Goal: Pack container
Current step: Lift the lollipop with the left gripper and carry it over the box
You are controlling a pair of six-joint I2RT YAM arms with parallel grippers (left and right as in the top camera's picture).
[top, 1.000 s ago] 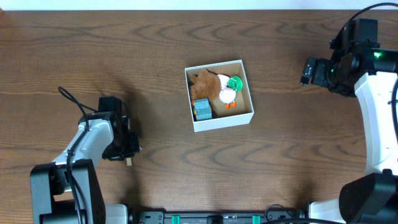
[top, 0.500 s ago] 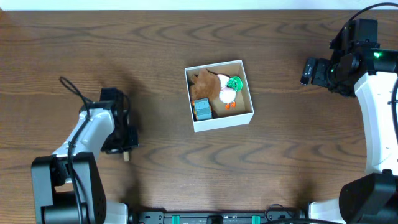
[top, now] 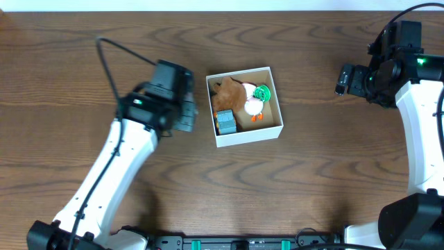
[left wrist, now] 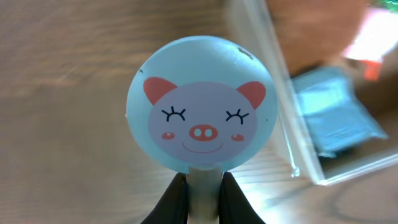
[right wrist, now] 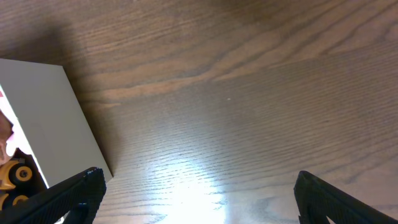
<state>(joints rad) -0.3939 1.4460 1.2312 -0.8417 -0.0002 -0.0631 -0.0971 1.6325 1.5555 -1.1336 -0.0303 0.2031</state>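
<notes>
The container (top: pixel 247 137) is a square white-walled box with a tan inside at the table's middle. It holds a brown plush (top: pixel 225 96), a white and green toy (top: pixel 255 101) and a blue-grey block (top: pixel 226 122). My left gripper (top: pixel 186 114) hovers just left of the container's left wall. In the left wrist view it (left wrist: pixel 204 186) is shut on the pale stick of a round light-blue pig-face toy (left wrist: pixel 202 102), with the container wall (left wrist: pixel 264 68) to the right. My right gripper (top: pixel 343 78) is open and empty, well right of the container; its view (right wrist: pixel 199 193) shows the white wall (right wrist: pixel 43 112) at the left.
Dark wood table (top: pixel 139 42) all around. The left arm's black cable (top: pixel 111 52) loops over the table at the back left. The right arm's white link (top: pixel 420 132) runs along the right edge.
My left arm has swung from the front left of the table up and right to the container's left side, carrying the pig-face toy. The right arm has not moved.
</notes>
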